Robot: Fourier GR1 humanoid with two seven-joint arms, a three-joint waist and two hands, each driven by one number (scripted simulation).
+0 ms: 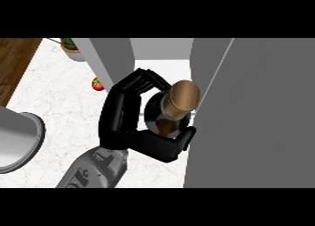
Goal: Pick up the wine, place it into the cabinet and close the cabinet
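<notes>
forearm (98, 170): a grey forearm is seen rising from the lower edge; which arm it is cannot be told.
hand (124, 117): the black fingers and thumb are curled round the wine.
wine (173, 108): it is held upright, gold cap up, just beside the open cabinet door (251, 110).
risk, door: the bottle could be knocked against the door's edge if it is carried straight in.
risk, shelf (161, 66): the pale opening beyond is narrow; the knuckles could be caught on the side panel (110, 57).
bystanders: a strawberry (98, 84) and a potted plant (72, 48) are left on the counter (55, 97).

a home kitchen: pale marble counter (55, 97), grey cabinet door (264, 114) at the right, potted plant (72, 47) far left, wood floor (10, 62) beyond the counter.
</notes>
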